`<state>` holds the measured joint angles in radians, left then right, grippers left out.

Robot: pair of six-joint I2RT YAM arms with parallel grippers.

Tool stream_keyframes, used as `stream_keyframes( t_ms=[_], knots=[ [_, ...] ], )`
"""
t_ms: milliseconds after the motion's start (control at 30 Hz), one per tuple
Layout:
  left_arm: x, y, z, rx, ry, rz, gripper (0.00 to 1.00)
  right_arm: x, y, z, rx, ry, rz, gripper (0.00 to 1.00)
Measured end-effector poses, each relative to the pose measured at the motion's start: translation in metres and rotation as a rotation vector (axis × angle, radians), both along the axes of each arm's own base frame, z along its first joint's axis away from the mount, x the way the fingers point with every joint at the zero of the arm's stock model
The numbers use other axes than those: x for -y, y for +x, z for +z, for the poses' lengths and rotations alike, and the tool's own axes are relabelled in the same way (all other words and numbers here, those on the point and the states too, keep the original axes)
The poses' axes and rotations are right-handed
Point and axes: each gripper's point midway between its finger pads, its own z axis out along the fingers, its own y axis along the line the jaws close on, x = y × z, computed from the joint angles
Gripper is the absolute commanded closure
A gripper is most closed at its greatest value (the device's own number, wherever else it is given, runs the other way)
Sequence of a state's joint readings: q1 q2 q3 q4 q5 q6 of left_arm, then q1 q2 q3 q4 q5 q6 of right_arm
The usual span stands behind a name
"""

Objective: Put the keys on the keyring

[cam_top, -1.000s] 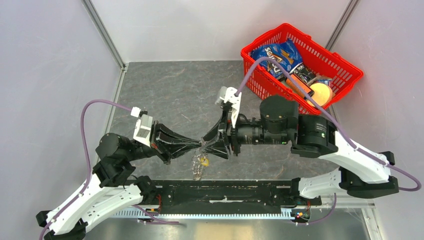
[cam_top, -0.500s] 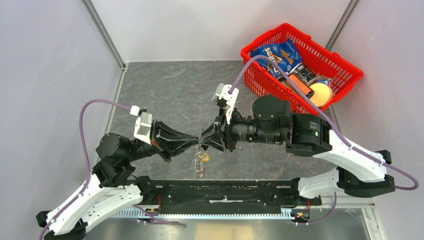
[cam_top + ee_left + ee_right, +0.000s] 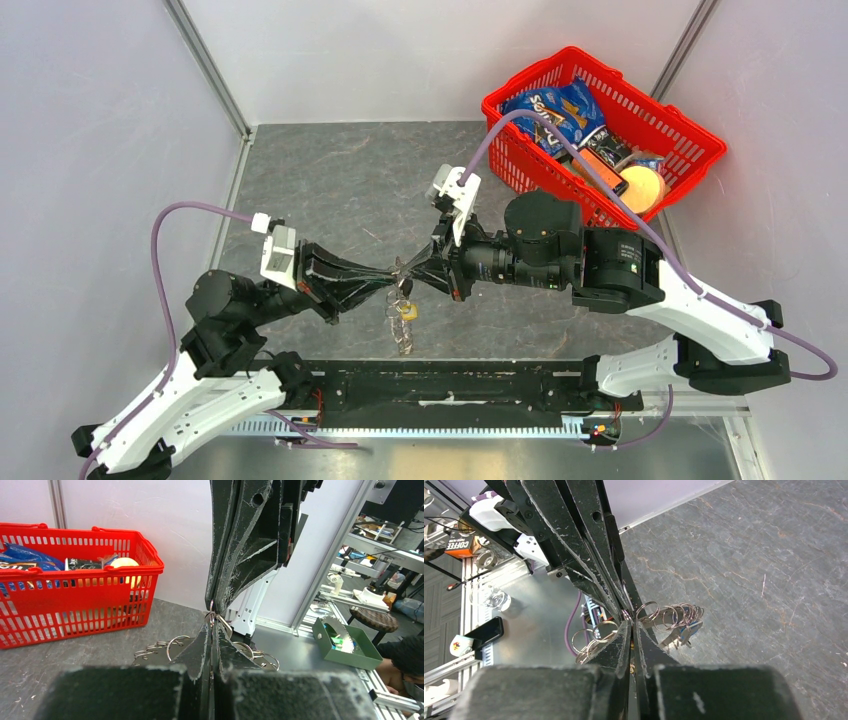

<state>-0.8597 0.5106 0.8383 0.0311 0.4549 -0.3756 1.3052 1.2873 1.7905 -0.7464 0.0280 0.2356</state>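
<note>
The keyring (image 3: 399, 290) is a bunch of thin metal loops held above the table between the two arms. My left gripper (image 3: 393, 284) is shut on it from the left, and loops (image 3: 169, 647) fan out on both sides of its fingers. My right gripper (image 3: 409, 279) meets it tip to tip from the right. Its jaws are closed to a thin slit on a loop at the same spot (image 3: 626, 615). Keys hang below the bunch: a yellow-gold one (image 3: 406, 311), a silver one (image 3: 402, 340), and a blue one (image 3: 689, 629) in the right wrist view.
A red basket (image 3: 690, 130) with snack packs and a yellow round thing stands at the back right, also in the left wrist view (image 3: 75, 600). Grey walls close the left and back sides. A black rail (image 3: 450, 385) runs between the arm bases.
The right gripper has closed its jaws where its tips meet the left gripper's at the keyring. The left arm shifted slightly left.
</note>
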Motion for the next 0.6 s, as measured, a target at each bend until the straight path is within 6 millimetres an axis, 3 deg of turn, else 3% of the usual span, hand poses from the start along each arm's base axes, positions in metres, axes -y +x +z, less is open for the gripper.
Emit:
stream_keyframes(
  t_ms=[67,600],
  knots=[
    [0.000,0.000,0.000,0.000,-0.001,0.002,0.98,0.000,0.000,0.000,-0.001,0.000,-0.001,1.00],
    [-0.004,0.000,0.013,0.031,-0.048,0.017,0.98,0.003,-0.002,0.008,-0.012,0.061,-0.006,1.00]
  ],
)
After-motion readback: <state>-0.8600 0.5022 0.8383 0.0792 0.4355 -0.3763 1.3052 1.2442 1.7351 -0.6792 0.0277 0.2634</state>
